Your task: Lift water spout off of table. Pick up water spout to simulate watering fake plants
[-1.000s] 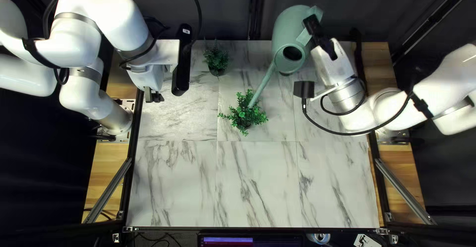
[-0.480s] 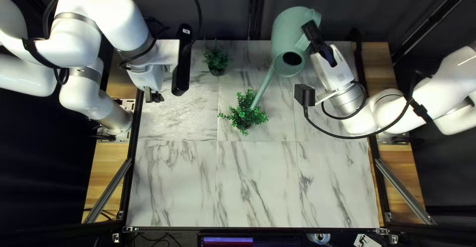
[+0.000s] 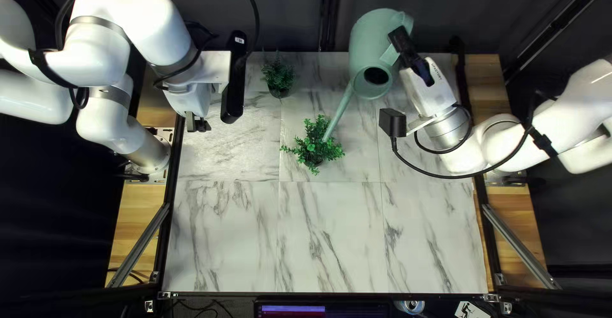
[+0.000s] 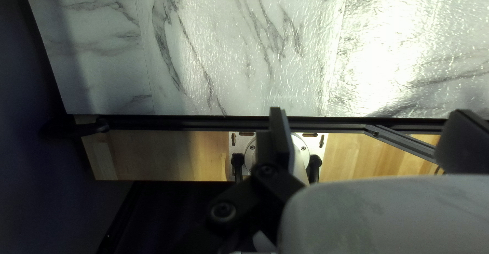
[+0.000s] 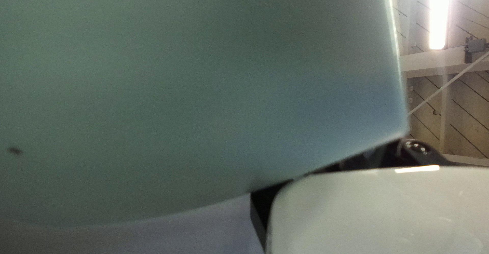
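So, two hands here, one busy. The right hand (image 3: 400, 37) is pinching the handle (image 3: 404, 19) of the one watering can (image 3: 370, 40), and that can is up off the worktop (image 3: 328, 235), tipped over with its opening facing the near edge. In the right wrist view the can's green wall covers so much that I can't make out the fingertips, but the top left view shows them on the handle. Past the can there's one lit ceiling lamp (image 5: 440, 14).

Its single spout (image 3: 338, 114) slants down toward the first of two fake plants, the bushy bright green one (image 3: 312, 144) around the middle. The tip overlaps the leaves from above; can't say if it's actually touching. Plant number two, the darker one (image 3: 278, 74), stands near the far edge, well apart from the spout.

The left hand (image 3: 197, 123) hangs over the left side of the top left view with its two fingers (image 4: 279, 137) spread and nothing between them. Under it are the marbled tiles, then one wooden strip (image 4: 168, 154) with one metal base plate (image 4: 318, 141) on it.

Beyond the near edge: one screen (image 3: 290, 310) and one drinks can (image 3: 414, 306).
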### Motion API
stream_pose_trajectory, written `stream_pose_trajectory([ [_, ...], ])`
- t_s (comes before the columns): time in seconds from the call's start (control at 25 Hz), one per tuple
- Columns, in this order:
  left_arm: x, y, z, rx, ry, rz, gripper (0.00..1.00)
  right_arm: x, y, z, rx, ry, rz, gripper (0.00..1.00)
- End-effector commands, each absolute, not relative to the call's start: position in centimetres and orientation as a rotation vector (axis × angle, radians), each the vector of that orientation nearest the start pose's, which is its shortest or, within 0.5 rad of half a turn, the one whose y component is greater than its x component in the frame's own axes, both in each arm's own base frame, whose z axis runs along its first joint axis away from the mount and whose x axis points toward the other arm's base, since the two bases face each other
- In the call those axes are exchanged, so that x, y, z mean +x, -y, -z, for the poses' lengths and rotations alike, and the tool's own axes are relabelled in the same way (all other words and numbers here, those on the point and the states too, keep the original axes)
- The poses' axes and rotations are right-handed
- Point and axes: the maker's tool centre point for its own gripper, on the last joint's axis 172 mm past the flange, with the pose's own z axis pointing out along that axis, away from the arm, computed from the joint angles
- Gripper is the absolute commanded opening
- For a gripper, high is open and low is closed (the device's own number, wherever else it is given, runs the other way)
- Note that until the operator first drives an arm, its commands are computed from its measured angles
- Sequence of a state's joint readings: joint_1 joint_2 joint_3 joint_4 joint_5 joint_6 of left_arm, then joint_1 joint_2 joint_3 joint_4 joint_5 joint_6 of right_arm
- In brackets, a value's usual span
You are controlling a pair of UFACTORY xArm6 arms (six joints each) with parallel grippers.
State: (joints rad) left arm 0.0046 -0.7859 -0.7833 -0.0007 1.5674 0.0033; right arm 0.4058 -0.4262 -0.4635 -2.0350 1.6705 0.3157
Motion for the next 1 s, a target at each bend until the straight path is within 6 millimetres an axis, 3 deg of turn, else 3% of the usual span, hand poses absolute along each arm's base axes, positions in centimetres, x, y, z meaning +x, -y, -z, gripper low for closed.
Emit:
stream_pose_trajectory([
  [0.04,25.6,-0.1,-31.4,-3.142,0.002,0.003,1.00,43.1,8.3,-46.0,1.000,-0.566,-0.216,0.00],
  [0.24,25.6,-0.1,-31.4,-3.142,0.002,0.003,1.00,42.6,8.6,-45.5,1.034,-0.548,-0.205,0.00],
  [0.48,25.6,-0.1,-31.4,-3.142,0.002,0.003,1.00,41.4,8.3,-46.0,1.307,-0.416,-0.137,0.00],
  [0.68,25.6,-0.1,-31.4,-3.142,0.002,0.003,1.00,41.3,6.0,-46.4,1.517,-0.331,-0.044,0.00],
  [1.0,25.6,-0.1,-31.4,-3.142,0.002,0.003,1.00,41.4,2.9,-43.5,1.840,-0.325,-0.043,0.00],
])
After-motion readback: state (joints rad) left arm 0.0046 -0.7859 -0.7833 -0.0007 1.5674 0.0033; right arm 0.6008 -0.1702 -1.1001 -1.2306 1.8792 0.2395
